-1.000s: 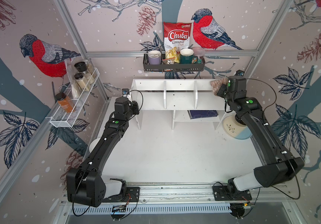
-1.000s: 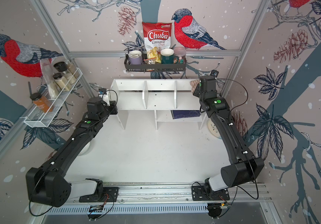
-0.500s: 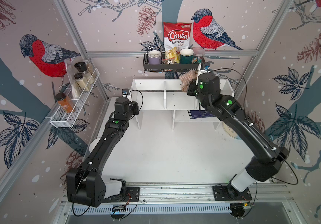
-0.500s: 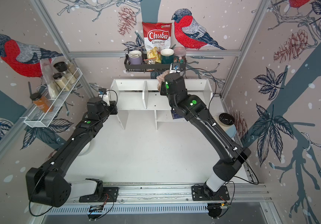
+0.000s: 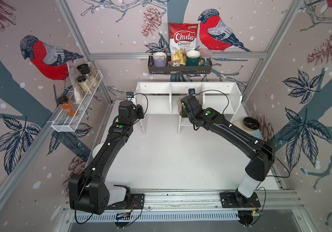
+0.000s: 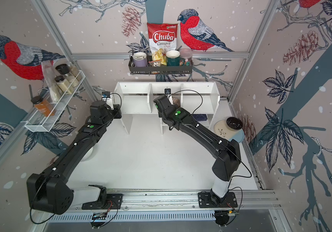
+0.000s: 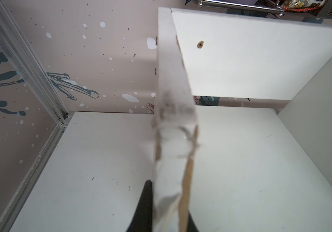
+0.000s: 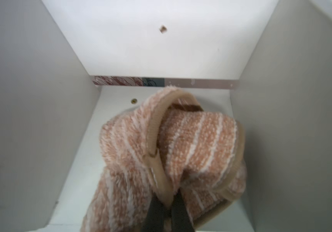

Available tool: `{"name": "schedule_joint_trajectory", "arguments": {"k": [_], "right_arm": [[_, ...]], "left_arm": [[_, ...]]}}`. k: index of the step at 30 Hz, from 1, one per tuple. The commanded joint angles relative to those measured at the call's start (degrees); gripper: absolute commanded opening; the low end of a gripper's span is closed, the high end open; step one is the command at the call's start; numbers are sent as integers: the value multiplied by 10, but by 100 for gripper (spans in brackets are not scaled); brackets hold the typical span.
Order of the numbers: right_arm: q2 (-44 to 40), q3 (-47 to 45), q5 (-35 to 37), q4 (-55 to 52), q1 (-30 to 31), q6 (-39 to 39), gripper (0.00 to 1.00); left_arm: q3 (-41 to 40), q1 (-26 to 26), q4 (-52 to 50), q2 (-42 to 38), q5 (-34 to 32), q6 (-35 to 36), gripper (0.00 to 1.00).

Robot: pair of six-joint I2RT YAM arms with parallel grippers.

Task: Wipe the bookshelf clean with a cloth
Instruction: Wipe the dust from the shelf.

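The white bookshelf stands at the back of the table in both top views. My left gripper is shut on the front edge of its left side panel, one dark finger on each face. My right gripper reaches into the middle upper compartment and is shut on the bunched cloth, tan with thin white stripes. The cloth touches the compartment floor, between the two dividers. The wrist hides most of it from above.
A black wall rack with mugs and a chips bag hangs above the bookshelf. A white wire rack with spice jars is on the left wall. Plates with a black bowl sit at the right. A dark book lies on the lower shelf.
My right arm has swept the cloth leftwards from the right end of the bookshelf and brought it down into the middle compartment. The left arm has not moved.
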Motion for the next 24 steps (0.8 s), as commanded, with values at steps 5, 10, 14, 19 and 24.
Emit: {"name": "schedule_joint_trajectory", "arguments": {"k": [5, 10, 14, 19, 24], "right_arm": [[17, 38, 16, -36, -37, 34, 0], [68, 138, -3, -33, -49, 27, 0], [121, 227, -18, -17, -47, 8, 0], [176, 318, -48, -21, -33, -3, 0], [161, 260, -74, -3, -5, -14, 0]], "left_arm": [[2, -2, -5, -2, 67, -73, 0], [2, -2, -6, -4, 65, -72, 0], [2, -2, -6, -4, 68, -72, 0], [2, -2, -5, -6, 67, -71, 0], [2, -1, -5, -5, 69, -73, 0]]}}
